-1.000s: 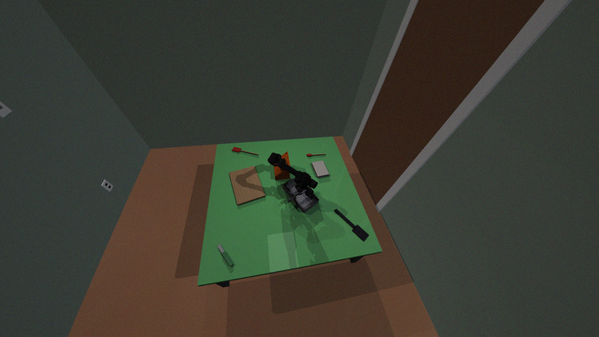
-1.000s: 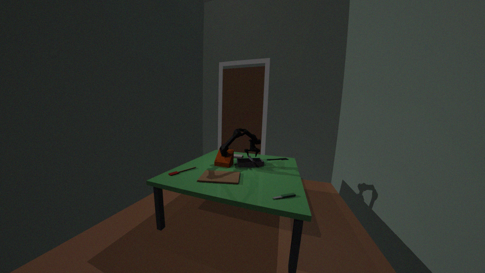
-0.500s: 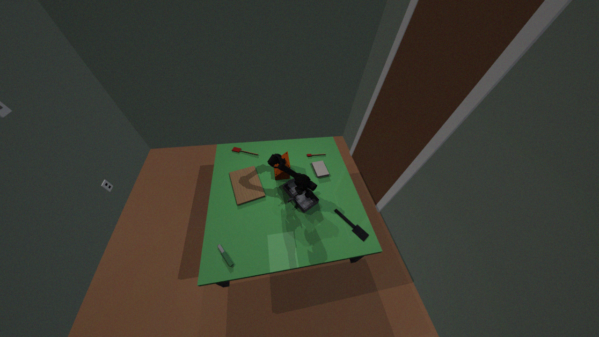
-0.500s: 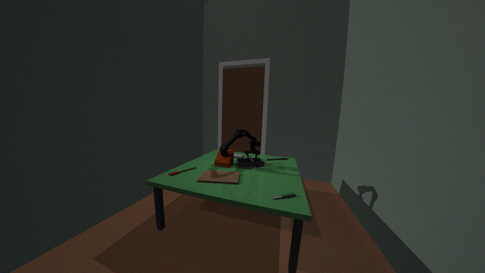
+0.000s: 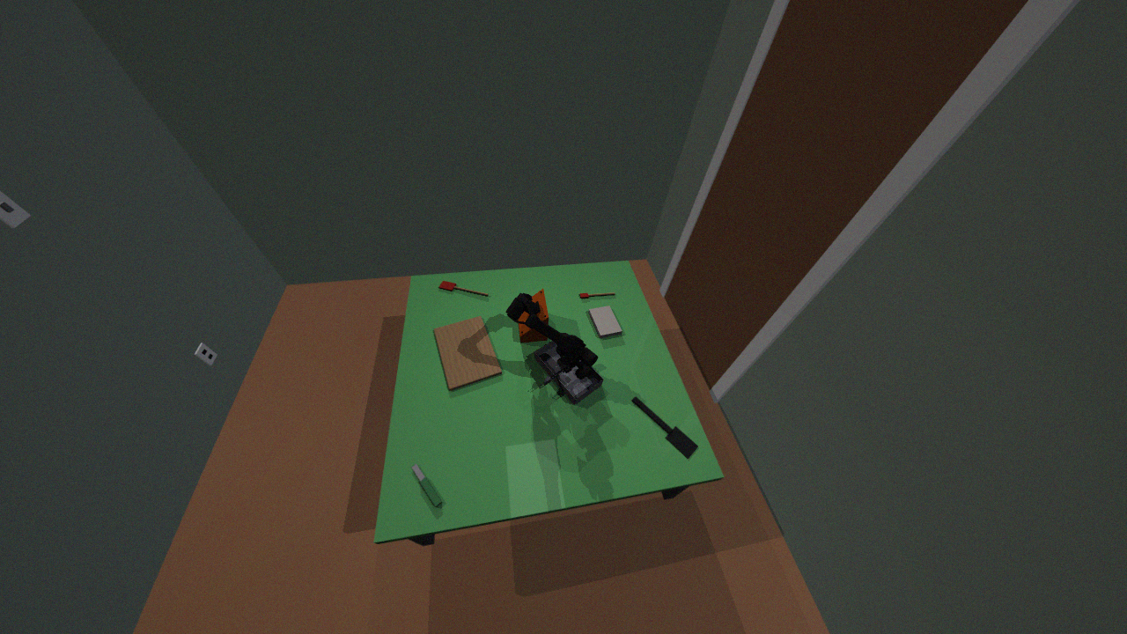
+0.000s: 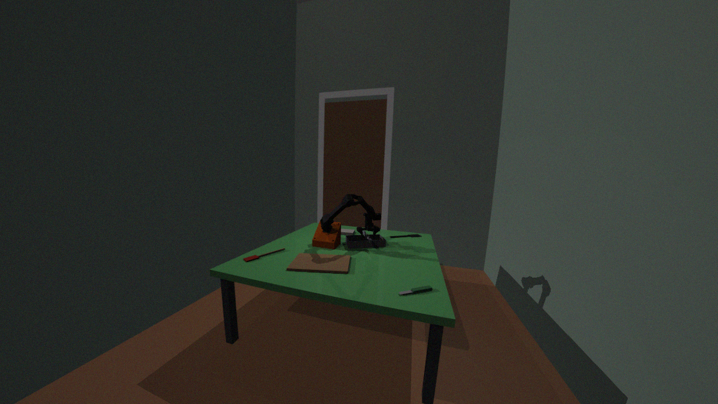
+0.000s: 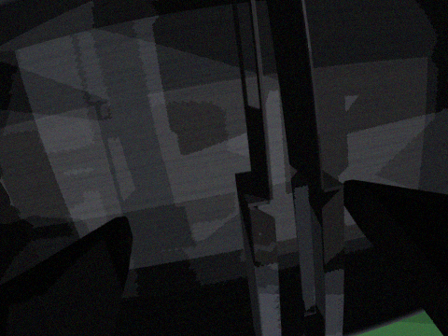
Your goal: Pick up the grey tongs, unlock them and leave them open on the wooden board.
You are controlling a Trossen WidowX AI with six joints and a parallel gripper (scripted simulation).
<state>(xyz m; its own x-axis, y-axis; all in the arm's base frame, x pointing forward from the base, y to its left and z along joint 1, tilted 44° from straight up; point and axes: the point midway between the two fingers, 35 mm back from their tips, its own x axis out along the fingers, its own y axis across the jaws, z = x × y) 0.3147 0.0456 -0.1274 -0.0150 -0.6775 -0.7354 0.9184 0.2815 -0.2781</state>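
Observation:
The grey roasting tin (image 5: 584,386) (image 6: 355,244) (image 7: 201,126) stands beside the robot's base. The grey tongs (image 5: 548,382) (image 7: 267,303) lie across it with their two arms close together, and one end sticks out past the tin's rim. My gripper (image 6: 368,234) (image 7: 240,209) points down low over the tin. It is open, with the tongs between its spread fingers, nearer the right finger in the wrist view, and not gripped. In the top view the arm hides the fingertips. The wooden board (image 5: 474,369) (image 6: 326,266) lies apart from the tin with nothing on it.
An orange base (image 6: 326,240) carries the arm. A white block (image 5: 604,320), a black spatula (image 5: 681,441) (image 6: 405,235), a knife-like tool (image 5: 426,485) (image 6: 416,290), a red spatula (image 5: 447,285) (image 6: 252,258) and a small red tool (image 5: 585,295) lie around on the green table (image 5: 465,441).

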